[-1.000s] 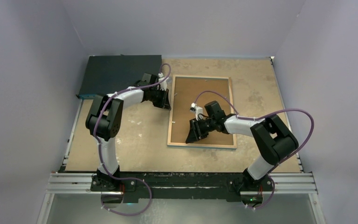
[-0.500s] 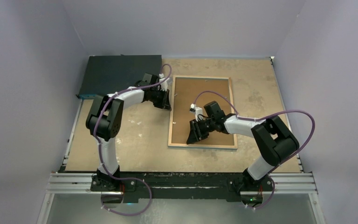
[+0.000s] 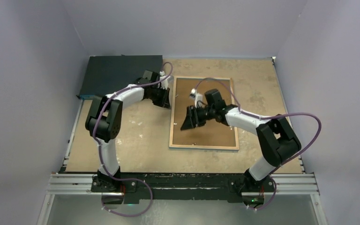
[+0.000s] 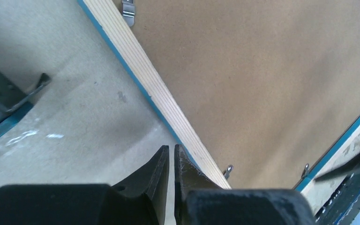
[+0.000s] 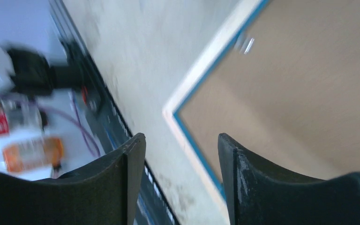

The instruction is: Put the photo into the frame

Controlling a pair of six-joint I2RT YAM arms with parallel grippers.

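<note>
**Frame face down, backing board seated**

A dark flat rectangular box (image 3: 122, 75) is seen far left on the sandy surface (image 3: 131, 140). The left pincer (image 4: 171, 164) is clenched on nothing at the left rim of the thin blue, wood-backed frame (image 3: 172, 126), apparently steadying it. The right pincer (image 5: 182, 140) is held released above the brown backing board (image 3: 215, 136). The photo is hidden, presumably beneath.

- Dark flat box (image 3: 122, 72): you'll find it in the far left corner of the table (image 3: 136, 136), lying flat with its long side along the back wall (image 3: 183, 28).
- Table: tan top, scuffed, with pale blotches all over.
- Plain brown board (image 3: 206, 136): lies flat to the right of the box, near it but apart.
- Small metal tabs (image 4: 128, 10): your left wrist view shows several along the board's edges.
- Silver rail (image 3: 70, 183): runs across the table's near edge.
</note>
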